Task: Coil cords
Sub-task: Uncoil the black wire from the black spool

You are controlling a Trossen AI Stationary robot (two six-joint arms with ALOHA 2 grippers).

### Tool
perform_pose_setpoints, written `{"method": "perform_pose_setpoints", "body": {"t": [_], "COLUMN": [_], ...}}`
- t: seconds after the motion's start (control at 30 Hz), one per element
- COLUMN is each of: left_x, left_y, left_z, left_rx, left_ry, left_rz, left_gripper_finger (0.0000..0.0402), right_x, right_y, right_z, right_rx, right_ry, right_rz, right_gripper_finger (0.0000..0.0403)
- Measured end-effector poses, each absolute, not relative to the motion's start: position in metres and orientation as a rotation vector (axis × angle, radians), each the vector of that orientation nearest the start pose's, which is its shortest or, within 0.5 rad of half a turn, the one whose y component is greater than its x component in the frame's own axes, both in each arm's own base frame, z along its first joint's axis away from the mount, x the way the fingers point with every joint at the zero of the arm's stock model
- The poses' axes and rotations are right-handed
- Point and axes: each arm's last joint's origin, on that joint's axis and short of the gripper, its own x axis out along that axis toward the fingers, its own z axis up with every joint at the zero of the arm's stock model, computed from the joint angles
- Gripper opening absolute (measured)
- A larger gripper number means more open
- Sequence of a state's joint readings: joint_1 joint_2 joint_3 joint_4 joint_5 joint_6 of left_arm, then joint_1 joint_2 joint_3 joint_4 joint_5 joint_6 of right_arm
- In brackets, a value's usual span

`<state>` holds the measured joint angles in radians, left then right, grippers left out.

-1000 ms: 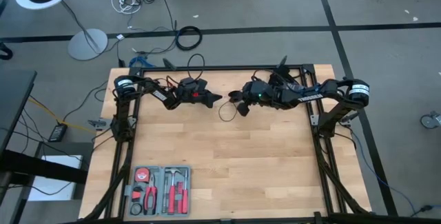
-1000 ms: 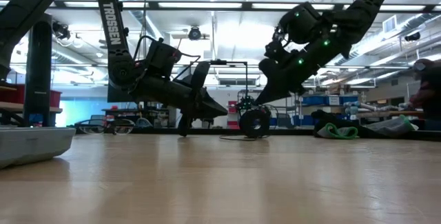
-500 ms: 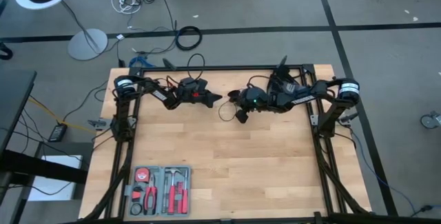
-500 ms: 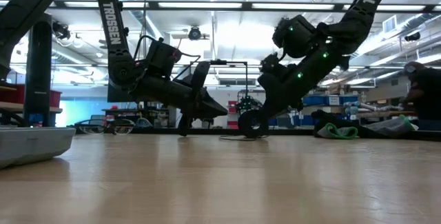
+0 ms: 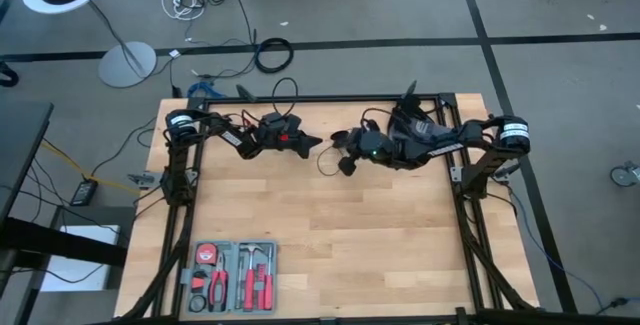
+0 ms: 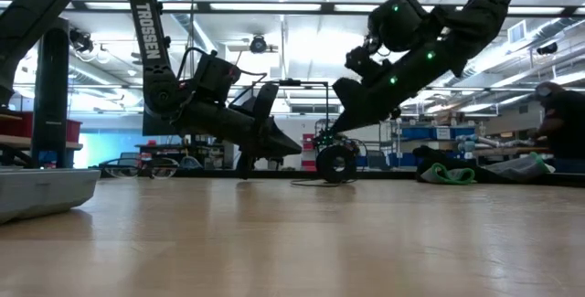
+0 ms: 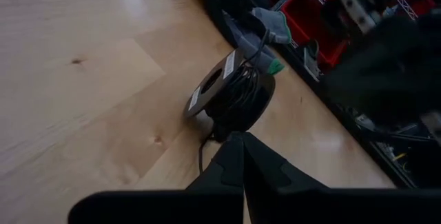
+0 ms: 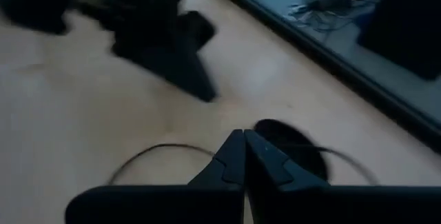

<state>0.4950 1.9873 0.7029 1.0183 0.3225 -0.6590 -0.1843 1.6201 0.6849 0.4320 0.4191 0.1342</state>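
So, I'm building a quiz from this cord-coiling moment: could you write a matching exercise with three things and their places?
Things:
1. left gripper
2. cord spool
3. tool tray

Places:
A. near the table's front-left corner
B. on the table just below the right gripper
C. low over the table's far side, left of the spool

Pairs: 1-C, 2-B, 3-A

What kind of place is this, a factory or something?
More likely a robotics lab or workshop: two robot arms stand on a framed wooden table, a tool tray sits at one corner, and shelving with parts bins fills the room behind.
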Motion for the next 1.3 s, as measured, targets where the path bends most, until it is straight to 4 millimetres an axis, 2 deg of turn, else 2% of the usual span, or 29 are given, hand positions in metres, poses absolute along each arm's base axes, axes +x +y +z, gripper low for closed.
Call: {"method": "perform_pose_setpoints", "body": {"t": [0.23, 0.57, 0.8, 1.0, 1.17, 1.3], "left_x": [0.308, 0.308, 0.309, 0.307, 0.306, 0.306], "left_y": [0.156, 0.156, 0.156, 0.161, 0.166, 0.176], "left_z": [0.102, 0.102, 0.103, 0.108, 0.119, 0.122], "left_rx": [-0.759, -0.757, -0.739, -0.691, -0.646, -0.627], "left_ry": [0.180, 0.183, 0.177, 0.133, 0.029, 0.044], "left_rz": [0.248, 0.248, 0.229, 0.201, 0.167, 0.184], "left_gripper_finger": [0.0001, 0.0001, 0.0001, 0.0001, 0.0000, 0.0000], "right_x": [0.294, 0.296, 0.301, 0.300, 0.300, 0.300], "right_y": [-0.089, -0.075, -0.071, -0.079, -0.079, -0.076], "right_z": [0.148, 0.142, 0.154, 0.160, 0.159, 0.157], "right_rx": [0.157, 0.186, 0.135, 0.149, 0.213, 0.235], "right_ry": [0.548, 0.620, 0.496, 0.458, 0.471, 0.494], "right_rz": [-0.638, -0.480, -0.581, -0.603, -0.475, -0.400], "right_gripper_finger": [0.0000, 0.0000, 0.0000, 0.0000, 0.0000, 0.0000]}}
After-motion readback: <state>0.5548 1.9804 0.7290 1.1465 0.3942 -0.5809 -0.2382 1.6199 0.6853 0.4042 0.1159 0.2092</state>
